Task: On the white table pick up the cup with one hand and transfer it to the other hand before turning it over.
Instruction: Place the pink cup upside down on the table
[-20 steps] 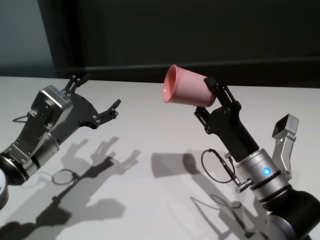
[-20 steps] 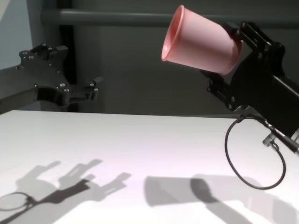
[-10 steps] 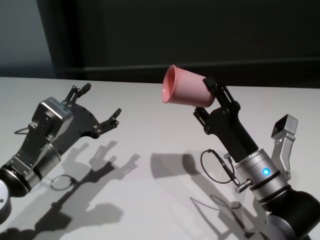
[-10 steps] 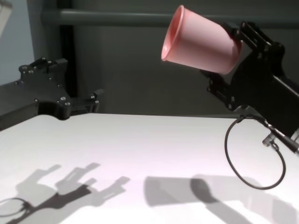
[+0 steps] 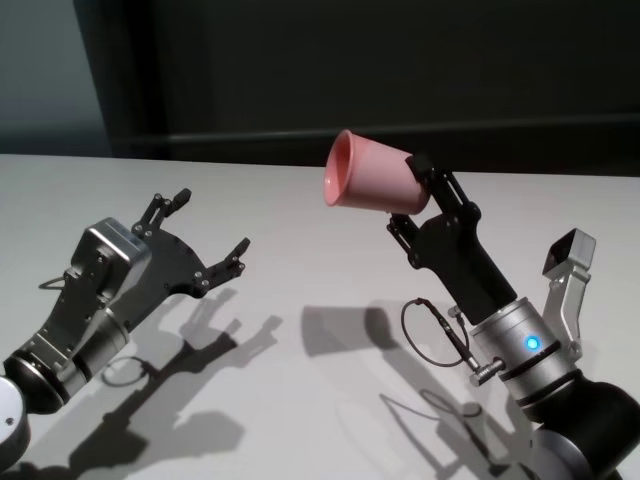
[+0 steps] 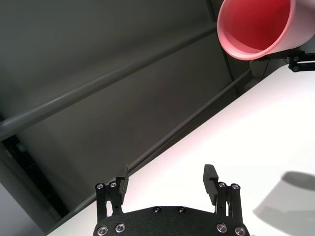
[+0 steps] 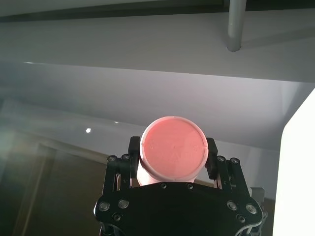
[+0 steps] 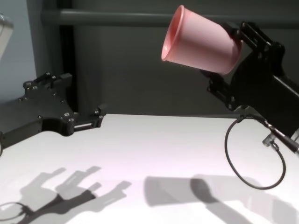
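Observation:
The pink cup [image 5: 372, 184] hangs in the air on its side, mouth toward the left, above the white table [image 5: 300, 410]. My right gripper [image 5: 408, 195] is shut on its base end, one finger on either side, as the right wrist view shows around the cup's bottom [image 7: 172, 153]. My left gripper [image 5: 212, 220] stands open and empty to the left of the cup and lower, a clear gap away. In the chest view the cup [image 8: 201, 42] sits high at right and the left gripper [image 8: 83, 95] low at left. The left wrist view looks past its fingers [image 6: 210, 177] at the cup's mouth [image 6: 256, 24].
A thin black cable loop [image 8: 254, 158] hangs under the right arm. A dark wall with a horizontal rail [image 8: 117, 17] stands behind the table's far edge. Shadows of both arms and the cup lie on the tabletop.
My left gripper has come down and slid a little to the right, toward the cup, still open. The right gripper and the cup have not moved.

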Motion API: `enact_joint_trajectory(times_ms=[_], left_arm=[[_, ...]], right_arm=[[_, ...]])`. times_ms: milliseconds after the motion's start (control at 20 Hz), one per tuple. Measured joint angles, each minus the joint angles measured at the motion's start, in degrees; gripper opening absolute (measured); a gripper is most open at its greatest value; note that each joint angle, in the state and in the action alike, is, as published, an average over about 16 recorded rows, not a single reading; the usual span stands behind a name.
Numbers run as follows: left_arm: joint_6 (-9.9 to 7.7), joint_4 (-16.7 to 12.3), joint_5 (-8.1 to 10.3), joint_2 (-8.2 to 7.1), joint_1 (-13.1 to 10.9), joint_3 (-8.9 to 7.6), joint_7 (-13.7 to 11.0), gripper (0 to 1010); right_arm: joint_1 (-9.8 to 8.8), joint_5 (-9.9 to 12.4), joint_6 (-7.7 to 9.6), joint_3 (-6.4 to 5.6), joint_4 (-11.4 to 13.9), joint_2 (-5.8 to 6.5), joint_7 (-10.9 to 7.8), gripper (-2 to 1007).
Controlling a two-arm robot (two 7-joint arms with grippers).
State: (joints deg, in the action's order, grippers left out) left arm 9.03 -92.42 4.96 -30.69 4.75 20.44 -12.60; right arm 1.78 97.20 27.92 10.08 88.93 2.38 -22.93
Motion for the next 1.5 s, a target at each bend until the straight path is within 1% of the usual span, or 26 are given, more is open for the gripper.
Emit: enact_joint_trajectory(times_ms=[450,900,1150,1500], left_arm=[[0.60,0.89,-0.24,0.98,-0.74,-0.10,-1.99,1001],[0.97,1.16,-0.59,1.27,-0.63,-0.10,-3.75,1001],[1.16,1.24,-0.67,1.21,-0.44,-0.07,-4.18,1001],[1.12,1.24,-0.68,1.18,-0.43,-0.07,-3.92,1001]], right_arm=[[0.00,0.00,0.00,0.00,0.00,0.00,0.00,751],[0.00,0.00,0.00,0.00,0.00,0.00,0.00,751],[0.00,0.00,0.00,0.00,0.00,0.00,0.00,751],[0.00,0.00,0.00,0.00,0.00,0.00,0.00,751]])
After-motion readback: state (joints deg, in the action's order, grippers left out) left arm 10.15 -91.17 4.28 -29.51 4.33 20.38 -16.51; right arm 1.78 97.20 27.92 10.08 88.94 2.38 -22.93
